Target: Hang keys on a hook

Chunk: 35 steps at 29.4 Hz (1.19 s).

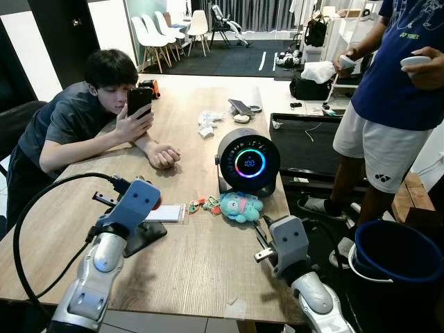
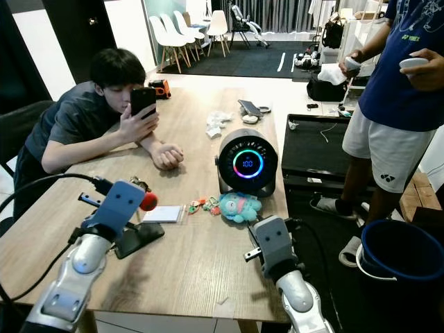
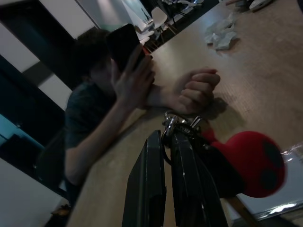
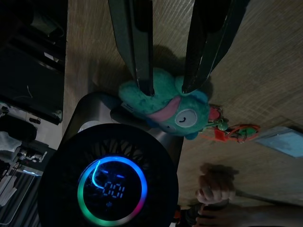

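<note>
The right gripper, fingers spread, is just short of a teal plush tied to colourful charms on the table, just beside a round fan with a glowing ring.
</note>
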Available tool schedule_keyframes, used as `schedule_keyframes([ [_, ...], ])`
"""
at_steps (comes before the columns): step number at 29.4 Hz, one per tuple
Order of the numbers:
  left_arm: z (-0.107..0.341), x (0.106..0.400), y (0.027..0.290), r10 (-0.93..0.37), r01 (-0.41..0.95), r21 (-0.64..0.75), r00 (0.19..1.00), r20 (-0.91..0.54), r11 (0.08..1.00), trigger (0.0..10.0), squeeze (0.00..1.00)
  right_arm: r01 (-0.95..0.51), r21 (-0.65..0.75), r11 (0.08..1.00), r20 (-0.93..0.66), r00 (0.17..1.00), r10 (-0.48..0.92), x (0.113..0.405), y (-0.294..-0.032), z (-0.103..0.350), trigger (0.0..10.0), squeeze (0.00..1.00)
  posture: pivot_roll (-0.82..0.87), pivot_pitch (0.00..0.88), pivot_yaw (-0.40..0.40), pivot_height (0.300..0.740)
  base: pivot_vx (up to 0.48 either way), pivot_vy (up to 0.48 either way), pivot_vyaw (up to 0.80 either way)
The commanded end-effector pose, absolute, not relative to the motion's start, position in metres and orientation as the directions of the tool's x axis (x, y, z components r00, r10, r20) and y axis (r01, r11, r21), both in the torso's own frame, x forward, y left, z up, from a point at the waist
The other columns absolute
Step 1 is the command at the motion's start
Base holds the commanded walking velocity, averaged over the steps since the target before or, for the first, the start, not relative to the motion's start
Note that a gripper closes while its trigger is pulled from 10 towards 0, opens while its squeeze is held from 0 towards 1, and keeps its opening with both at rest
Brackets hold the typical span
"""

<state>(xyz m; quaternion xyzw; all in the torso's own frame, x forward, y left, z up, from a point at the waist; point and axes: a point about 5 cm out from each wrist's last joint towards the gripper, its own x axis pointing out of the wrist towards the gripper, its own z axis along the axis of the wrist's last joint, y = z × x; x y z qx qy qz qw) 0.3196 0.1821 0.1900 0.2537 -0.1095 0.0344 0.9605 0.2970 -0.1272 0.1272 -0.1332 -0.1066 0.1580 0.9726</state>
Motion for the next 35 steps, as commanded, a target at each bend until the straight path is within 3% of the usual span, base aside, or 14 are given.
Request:
schedule_keyframes([
  [1, 0.186, 0.322, 0.177, 0.029, -0.101, 0.421, 0.984, 0.173, 0.902, 10.0, 0.0, -0.301, -0.298, 0.906, 0.151, 0.922, 0.356, 0.296, -0.123, 0.124, 10.0, 0.0, 0.01, 0.11, 0.06, 0.74, 0.0, 0.0, 0.0],
  [2, 0.184, 0.325, 0.175, 0.072, -0.105, 0.259, 0.988, 0.133, 0.96, 10.0, 0.0, -0.298, -0.299, 0.906, 0.154, 0.922, 0.354, 0.297, -0.123, 0.125, 10.0, 0.0, 0.01, 0.11, 0.06, 0.74, 0.0, 0.0, 0.0],
  [3, 0.18, 0.326, 0.174, 0.096, -0.114, 0.187, 0.99, 0.099, 0.976, 10.0, 0.0, -0.295, -0.299, 0.907, 0.157, 0.923, 0.352, 0.298, -0.124, 0.126, 10.0, 0.0, 0.01, 0.11, 0.06, 0.74, 0.0, 0.0, 0.0],
  [6, 0.181, 0.327, 0.168, 0.046, -0.068, 0.209, 0.993, 0.109, 0.976, 10.0, 0.0, -0.288, -0.299, 0.91, 0.161, 0.924, 0.346, 0.299, -0.125, 0.127, 10.0, 0.0, 0.0, 0.107, 0.063, 0.74, 0.0, 0.0, 0.0],
  [11, 0.185, 0.328, 0.165, 0.051, -0.059, 0.058, 0.991, 0.126, 0.997, 10.0, 0.0, -0.26, -0.292, 0.921, 0.174, 0.932, 0.318, 0.298, -0.126, 0.127, 10.0, 0.0, 0.0, 0.102, 0.072, 0.74, 0.0, 0.0, 0.0],
  [14, 0.184, 0.326, 0.163, 0.124, -0.115, -0.081, 0.986, 0.113, 0.99, 10.0, 0.0, -0.197, -0.212, 0.957, 0.197, 0.951, 0.239, 0.3, -0.13, 0.13, 10.0, 0.0, 0.0, 0.095, 0.078, 0.74, 0.0, 0.0, 0.0],
  [20, 0.187, 0.315, 0.146, 0.092, -0.1, 0.032, 0.978, 0.188, 0.995, 10.0, 0.0, -0.139, -0.149, 0.979, 0.231, 0.958, 0.171, 0.299, -0.131, 0.135, 10.0, 0.0, 0.0, 0.101, 0.094, 0.74, 0.0, 0.0, 0.0],
  [35, 0.207, 0.32, 0.158, 0.174, -0.178, -0.01, 0.951, 0.255, 0.984, 10.0, 0.0, -0.084, -0.114, 0.99, 0.358, 0.926, 0.12, 0.306, -0.13, 0.167, 10.0, 0.0, 0.02, 0.057, 0.083, 0.74, 0.0, 0.0, 0.0],
])
